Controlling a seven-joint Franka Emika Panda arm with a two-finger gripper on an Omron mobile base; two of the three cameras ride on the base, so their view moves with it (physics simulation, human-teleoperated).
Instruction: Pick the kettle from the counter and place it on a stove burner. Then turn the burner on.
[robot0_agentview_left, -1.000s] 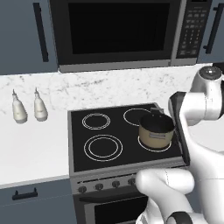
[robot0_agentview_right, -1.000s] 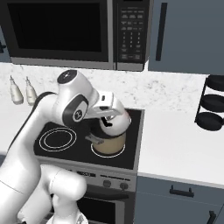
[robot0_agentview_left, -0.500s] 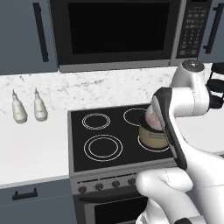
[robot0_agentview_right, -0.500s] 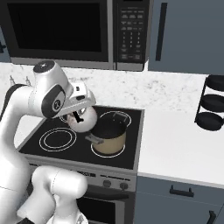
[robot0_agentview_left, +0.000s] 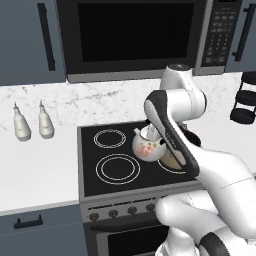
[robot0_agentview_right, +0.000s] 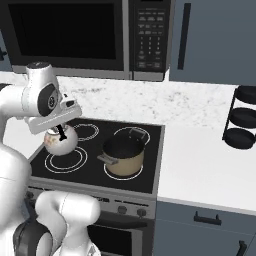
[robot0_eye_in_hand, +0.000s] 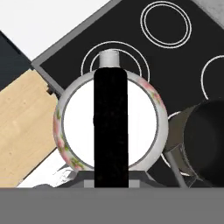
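Countertop of white veined marble (robot0_agentview_left: 40, 172) flanks our black glass cooktop (robot0_agentview_right: 87, 172). Our tan pot with dark rim (robot0_agentview_right: 122, 156) crowds the right. Our gripper (robot0_agentview_right: 61, 131) clamps the small white floral kettle (robot0_agentview_right: 59, 140) by its black handle, aloft above the large double-ring burner (robot0_agentview_left: 120, 168).

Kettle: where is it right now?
The kettle hangs from the gripper above the cooktop, over the large front-left stove burner, left of the tan pot in the right base view.
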